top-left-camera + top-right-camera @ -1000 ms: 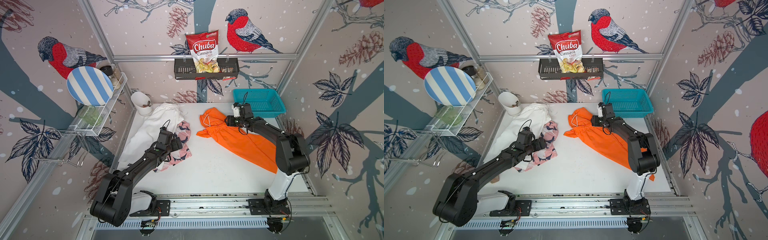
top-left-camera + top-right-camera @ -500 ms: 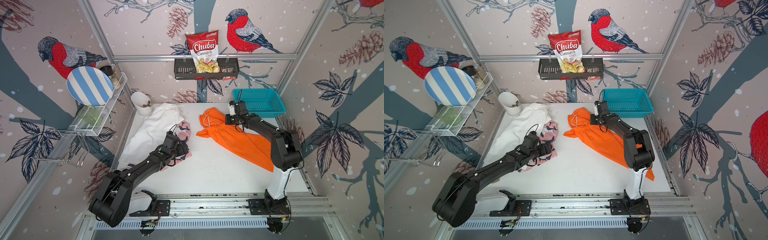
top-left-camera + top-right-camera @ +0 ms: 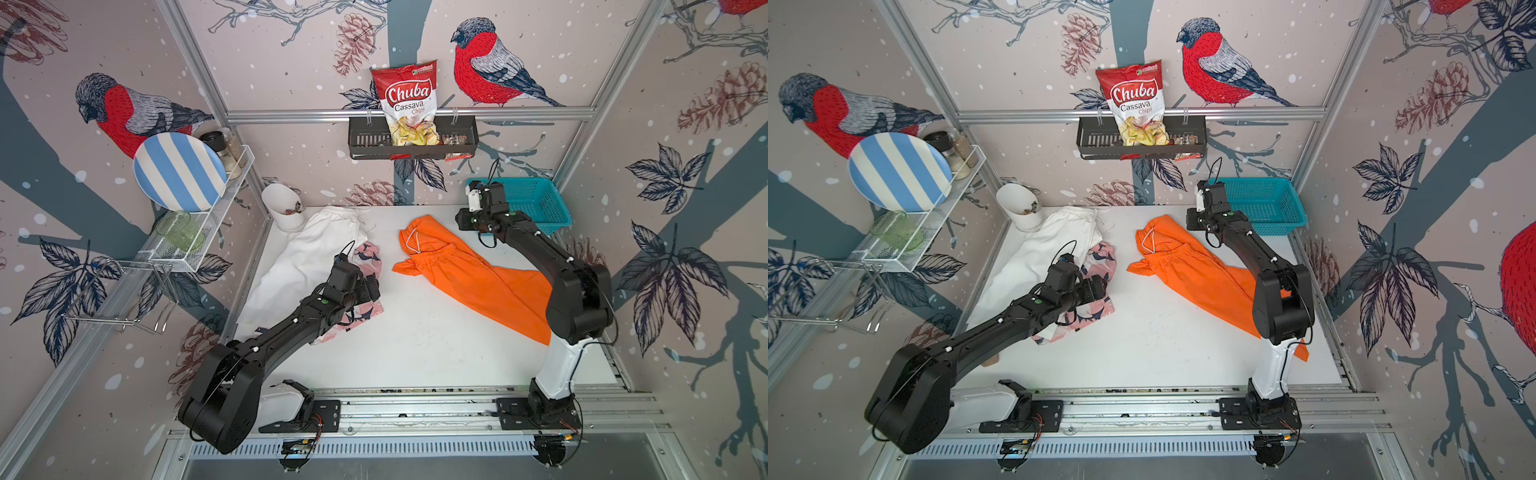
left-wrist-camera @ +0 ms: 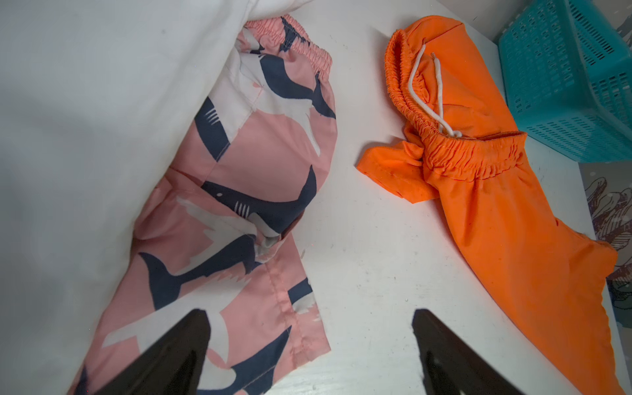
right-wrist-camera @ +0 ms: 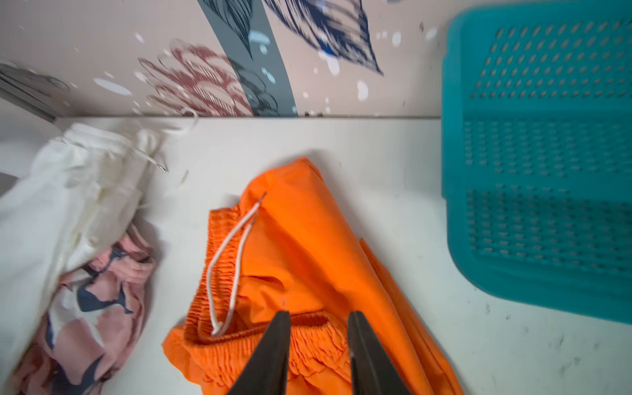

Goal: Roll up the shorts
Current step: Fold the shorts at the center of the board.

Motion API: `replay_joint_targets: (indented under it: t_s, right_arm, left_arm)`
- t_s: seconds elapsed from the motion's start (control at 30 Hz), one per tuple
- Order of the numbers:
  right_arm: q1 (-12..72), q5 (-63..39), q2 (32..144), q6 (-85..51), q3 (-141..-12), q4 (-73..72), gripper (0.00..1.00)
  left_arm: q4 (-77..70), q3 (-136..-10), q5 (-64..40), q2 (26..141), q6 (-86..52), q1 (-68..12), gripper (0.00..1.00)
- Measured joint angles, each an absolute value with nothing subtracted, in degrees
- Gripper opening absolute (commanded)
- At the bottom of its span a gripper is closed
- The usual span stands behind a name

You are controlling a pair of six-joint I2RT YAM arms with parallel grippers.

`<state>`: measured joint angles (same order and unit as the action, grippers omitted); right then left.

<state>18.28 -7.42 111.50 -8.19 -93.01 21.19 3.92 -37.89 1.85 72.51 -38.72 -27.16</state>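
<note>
The left fingers point(image 4: 178, 349) spread wide, empty, above pink shorts point(image 4: 260, 164). The right fingers point(image 5: 273, 349), slightly parted, hover empty over orange shorts point(image 5: 307, 239).

Colour/pattern rundown, white tabletop point(image 3: 415, 340).
Far left: plain white cloth shorts point(image 3: 299, 257). Just right of them: pink cloth shorts point(image 4: 260, 164) printed with navy and white shark shapes. Centre-right: plain bright orange cloth shorts point(image 3: 469, 274), white drawstring point(image 4: 440, 99). Far right: teal perforated plastic basket point(image 3: 540, 199). Far left, up high: blue-and-white striped round plate point(image 3: 178, 172). Far centre, up high: red-and-white chip bag point(image 3: 407, 104).
</note>
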Motion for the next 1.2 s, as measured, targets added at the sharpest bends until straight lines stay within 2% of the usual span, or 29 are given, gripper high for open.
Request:
replay_joint_targets:
  t_s: [0.2, 0.53, 0.63, 0.77, 0.93, 1.13, 1.2]
  right_arm:
    - [16.6, -10.2, 118.3, -6.2, -93.4, 22.9, 0.54]
    - [16.4, -17.5, 122.3, -4.3, -93.7, 23.5, 0.57]
    - [16.6, -18.6, 123.8, -3.9, -94.7, 24.0, 0.45]
    - [17.1, -18.6, 124.4, -3.2, -94.9, 25.0, 0.13]
    - [17.5, -16.3, 122.2, -3.3, -95.2, 25.9, 0.07]
    - [17.9, -8.5, 115.3, -6.3, -100.5, 27.5, 0.08]
    - [18.8, -5.3, 112.8, -6.7, -101.7, 27.7, 0.12]
  left_arm:
    - [4.1, -36.5, 1.3, 73.9, -39.2, -27.2, 0.96]
    - [3.0, -35.2, -1.5, 78.4, -40.4, -27.2, 0.95]
    - [2.3, -35.2, -1.6, 79.1, -40.4, -27.2, 0.95]
    - [1.9, -35.3, -2.0, 79.7, -40.5, -27.2, 0.95]
    - [2.0, -35.4, -2.0, 80.1, -40.4, -27.2, 0.95]
    - [2.3, -37.1, -1.5, 79.7, -40.4, -27.2, 0.95]
    - [2.7, -37.8, -0.8, 78.6, -40.3, -27.2, 0.95]
